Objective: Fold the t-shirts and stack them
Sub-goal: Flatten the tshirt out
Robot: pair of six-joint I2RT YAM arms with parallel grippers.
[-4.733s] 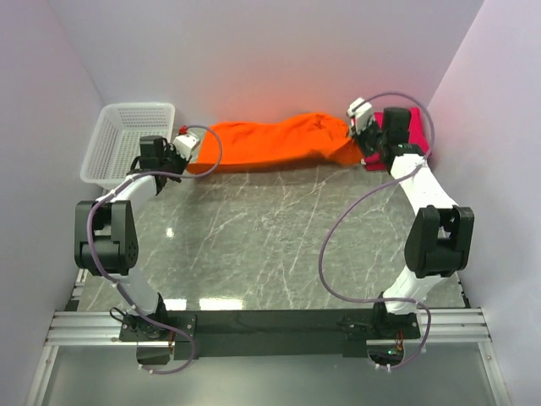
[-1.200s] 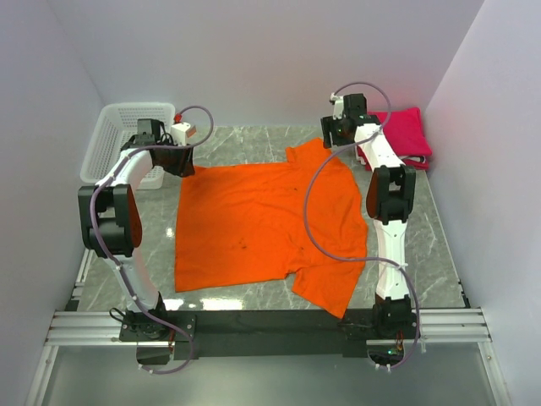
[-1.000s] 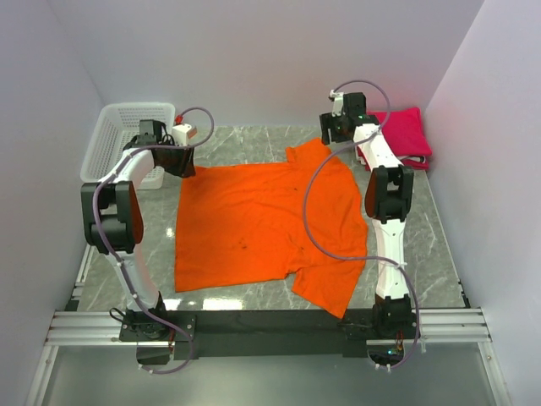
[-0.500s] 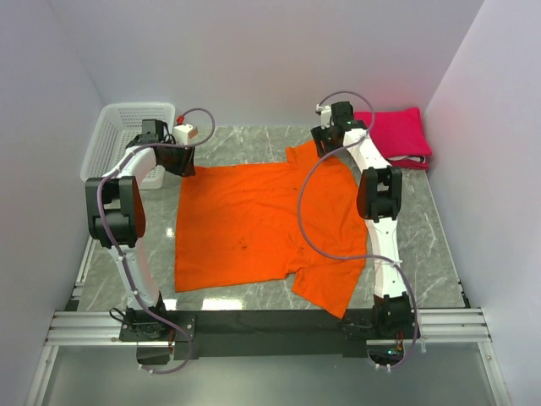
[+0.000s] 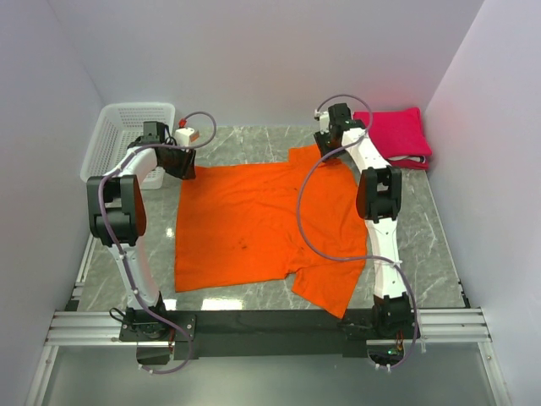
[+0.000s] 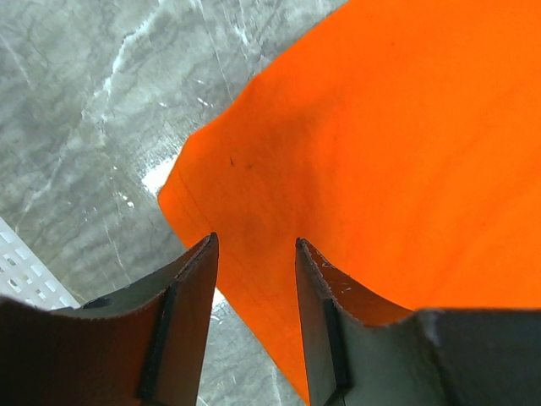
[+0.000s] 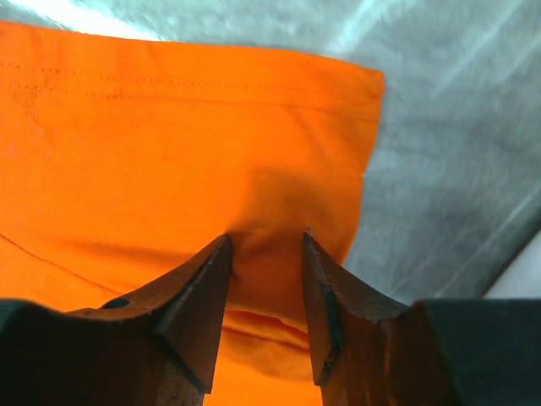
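Where it lies flat on the grey marble table (image 5: 245, 144), the bright orange cloth t-shirt (image 5: 254, 220) fills the middle. Left gripper (image 6: 254, 245), fingers spread, over its far-left corner; right gripper (image 7: 266, 241), spread, over far sleeve. Folded crimson-pink t-shirts (image 5: 397, 135) far right.

Readable text: none in any view.
orange t-shirt (image 5: 254, 220), centre: plain cloth, no print.
crimson-pink t-shirts (image 5: 397, 131), 1 o'clock: no label legible.
basket (image 5: 139, 106), 10 o'clock: no marking legible.
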